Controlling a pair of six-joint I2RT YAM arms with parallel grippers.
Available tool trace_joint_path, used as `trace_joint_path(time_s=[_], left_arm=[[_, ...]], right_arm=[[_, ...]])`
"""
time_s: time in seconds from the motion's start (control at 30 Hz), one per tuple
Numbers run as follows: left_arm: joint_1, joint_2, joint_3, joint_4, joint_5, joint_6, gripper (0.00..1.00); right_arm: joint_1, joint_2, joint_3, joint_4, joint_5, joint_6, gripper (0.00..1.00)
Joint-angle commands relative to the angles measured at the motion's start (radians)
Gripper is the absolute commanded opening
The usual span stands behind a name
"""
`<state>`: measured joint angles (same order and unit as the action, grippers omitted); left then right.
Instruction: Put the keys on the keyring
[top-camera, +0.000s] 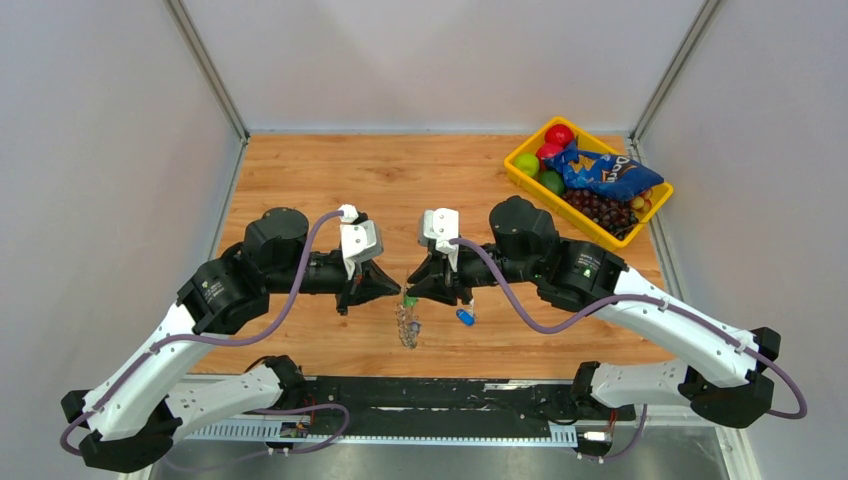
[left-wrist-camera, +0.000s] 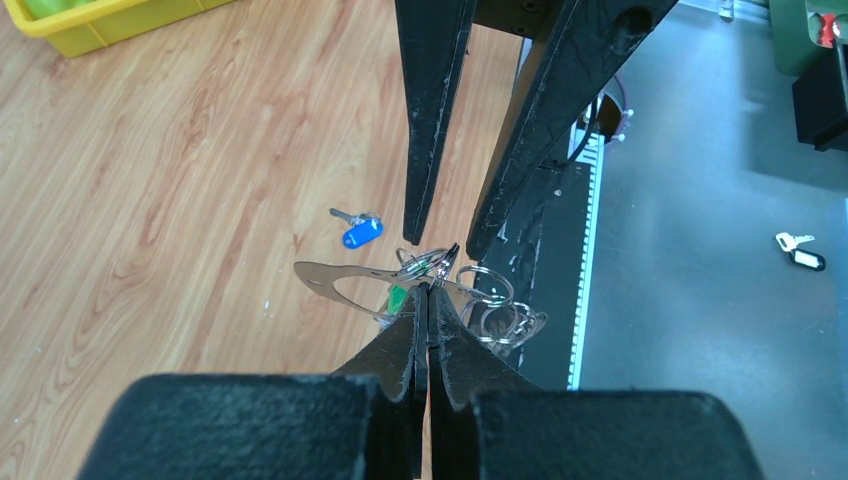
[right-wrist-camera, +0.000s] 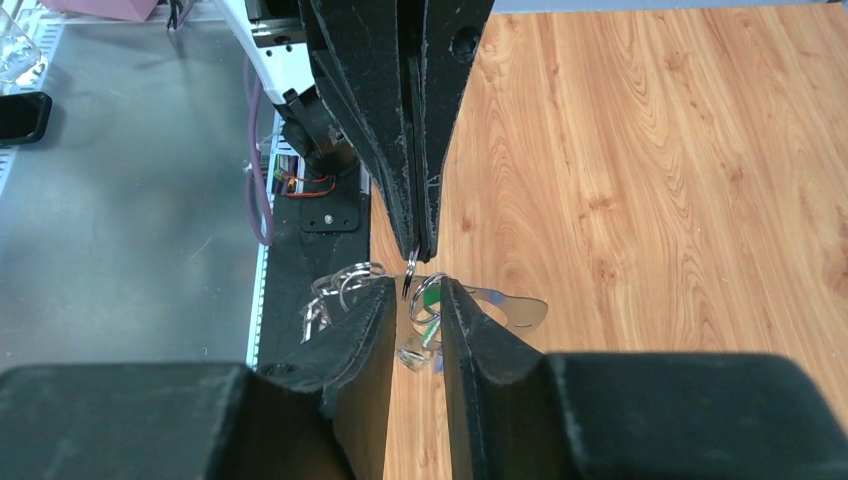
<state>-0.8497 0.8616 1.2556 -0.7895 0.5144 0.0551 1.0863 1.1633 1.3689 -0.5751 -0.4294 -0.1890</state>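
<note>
**Ring pinched in the air, blue key waiting on the table**

Your left gripper (left-wrist-camera: 428, 300) is squeezed tight shut on the keyring (left-wrist-camera: 440, 262). It holds the thin ring by its edge, up off the table (left-wrist-camera: 150, 200). Your right gripper (right-wrist-camera: 417, 292) points straight at it, tip to tip. Its two fingers are a little bit apart, and I can't see them pinching anything.

The green key (right-wrist-camera: 430, 303) hangs in the bunch just under the tips, next to a flat metal tag (left-wrist-camera: 335, 283). The chain (top-camera: 407, 328) dangles down from there. I can't tell if the green key is already on the ring. The blue key (left-wrist-camera: 360, 234) lies flat on the wood, near the bunch but not touching it.

The ring is light, hard and slippery. I think it is springy too, so it may twist away. Hold it by the rim, away from the split end. The keys are tiny and light and will slide if you push them. I'd grab the blue one by its fat plastic head, so the metal hole end is free.
</note>
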Motion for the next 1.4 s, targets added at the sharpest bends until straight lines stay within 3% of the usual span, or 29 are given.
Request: trace_joint_path(time_s=[0.0,0.53,0.73,0.9,0.93,1.03,1.1,1.23,1.37], left_arm=[[-0.002,-0.011,0.041,0.036,0.007,0.016,0.00],[-0.003,-0.015,0.036,0.049,0.005,0.012,0.00],[-0.002,-0.015,0.039,0.048,0.005,0.011,0.00],[-0.001,-0.019,0.037,0.056,0.003,0.014,0.00],[-0.002,-0.022,0.033,0.062,0.004,0.014,0.02],[-0.002,-0.065,-0.005,0.121,0.027,0.011,0.30],[-0.002,-0.105,-0.043,0.178,0.070,0.004,0.41],[-0.002,-0.187,-0.112,0.298,0.082,-0.018,0.59],[-0.002,-0.233,-0.166,0.394,0.074,-0.054,0.64]], right_arm=[[0.006,-0.007,0.007,0.070,-0.030,0.015,0.26],[0.006,0.028,0.010,0.072,-0.058,0.031,0.22],[0.007,0.029,0.013,0.072,-0.057,0.028,0.00],[0.006,0.018,-0.004,0.081,-0.058,0.023,0.00],[0.006,0.012,-0.009,0.087,-0.056,0.022,0.00],[0.007,-0.016,-0.037,0.121,-0.030,0.030,0.00],[0.006,-0.045,-0.059,0.160,-0.010,0.045,0.00],[0.006,-0.110,-0.110,0.258,0.005,0.098,0.00],[0.007,-0.163,-0.139,0.346,-0.001,0.152,0.00]])
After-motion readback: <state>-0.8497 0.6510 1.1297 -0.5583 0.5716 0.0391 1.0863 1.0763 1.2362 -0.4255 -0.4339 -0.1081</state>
